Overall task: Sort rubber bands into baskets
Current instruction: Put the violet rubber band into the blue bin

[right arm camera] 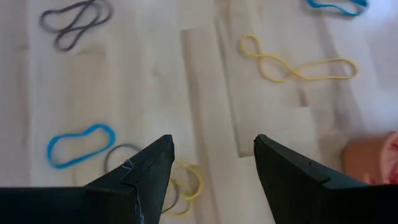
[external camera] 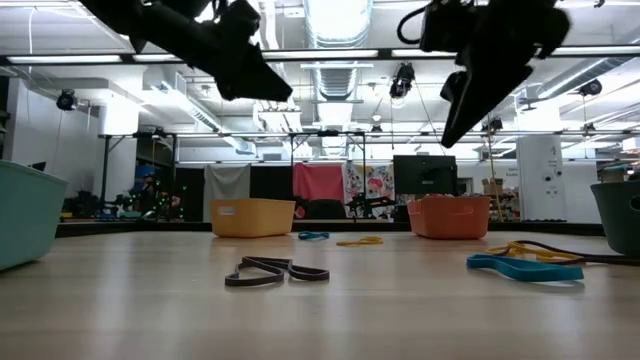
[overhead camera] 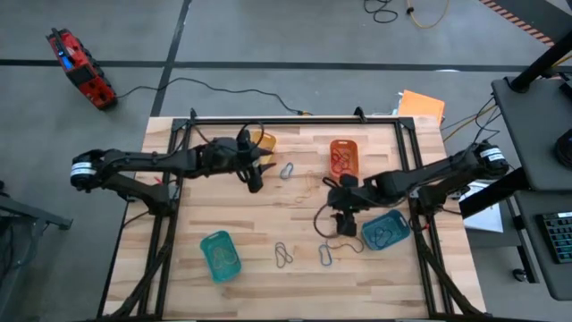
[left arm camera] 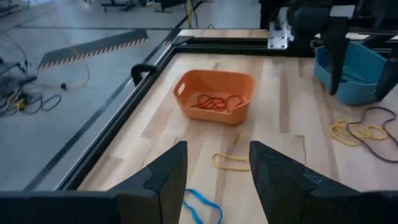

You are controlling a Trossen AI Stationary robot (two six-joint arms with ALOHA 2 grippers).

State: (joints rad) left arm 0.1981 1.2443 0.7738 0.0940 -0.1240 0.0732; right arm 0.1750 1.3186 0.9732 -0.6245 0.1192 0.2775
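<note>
My left gripper [overhead camera: 256,176] is open and empty above the table, just near of the yellow basket [overhead camera: 264,140]. Past its fingers the left wrist view shows the orange basket [left arm camera: 216,96] holding red rubber bands, with a yellow band [left arm camera: 231,163] and a blue band [left arm camera: 202,206] flat on the wood. My right gripper [overhead camera: 347,213] is open and empty between the orange basket [overhead camera: 344,156] and the blue-teal basket [overhead camera: 386,231]. Below it lie a blue band [right arm camera: 81,144], a yellow band [right arm camera: 298,60], a grey band [right arm camera: 76,22] and a yellow-and-grey tangle [right arm camera: 183,182].
The teal-green basket [overhead camera: 220,256] stands near the front left. More bands lie near the front middle, one grey [overhead camera: 283,255] and one blue-grey [overhead camera: 328,255]. A black frame [overhead camera: 295,117] runs round the table. A black cable [overhead camera: 326,224] loops below the right gripper.
</note>
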